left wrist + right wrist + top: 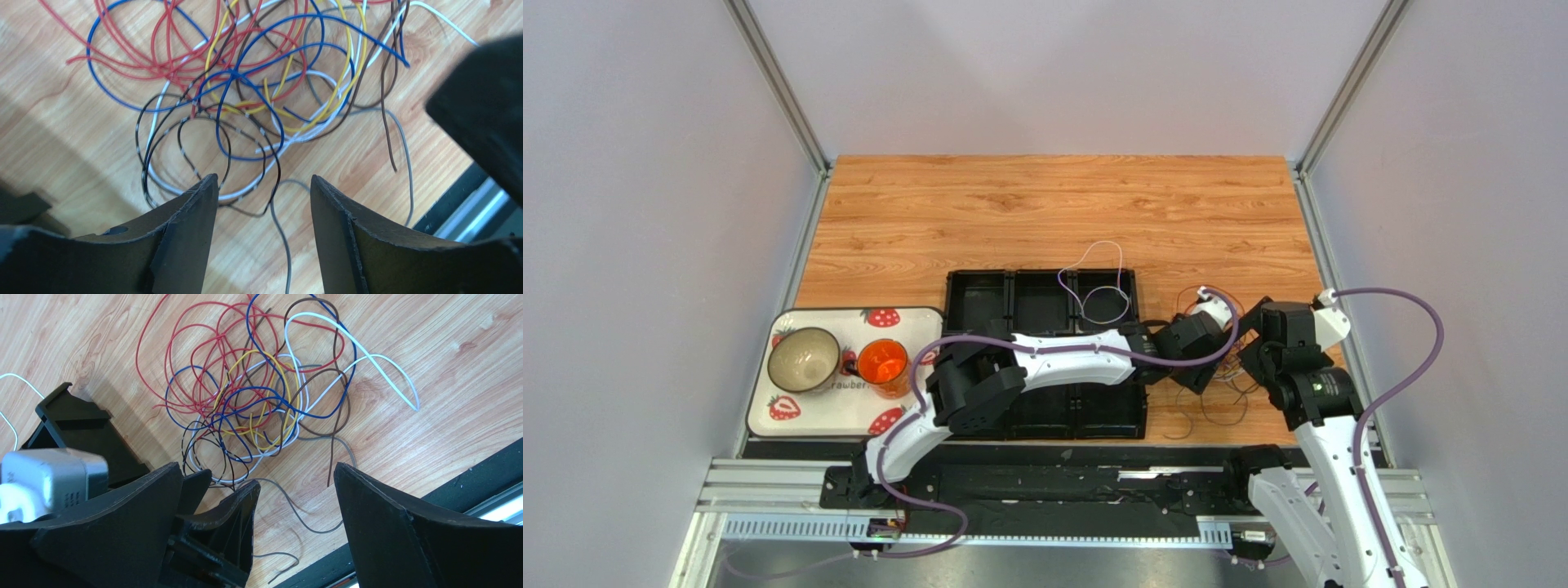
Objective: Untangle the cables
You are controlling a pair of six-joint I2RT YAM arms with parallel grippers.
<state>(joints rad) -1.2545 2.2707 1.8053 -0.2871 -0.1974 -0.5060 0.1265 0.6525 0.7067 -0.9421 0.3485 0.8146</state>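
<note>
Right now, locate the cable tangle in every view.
Top external: cable tangle right of centre, near the front, partly hidden.
Left wrist: upper centre.
Right wrist: upper centre.
Shared landmark: black table edge, bottom in the top view, lower right in both wrist views.

**Thin cables [258,410] in one loose tangle**

They lie flat on the wooden tabletop [1014,208], heaped in overlapping loops. The wires are hair-thin, in red, blue, yellow, white, black, brown and grey. The heap sits at 3 o'clock of the black tray [950,321], close to the tabletop's near edge. In the right wrist view, red loops [196,367] fan out toward 11 o'clock, a white strand [393,376] trails off toward 3 o'clock, and a grey strand [288,500] wanders out at 6 o'clock. One pale wire [1087,251] lies apart — looped over the tray's far edge at 12 o'clock.
</note>
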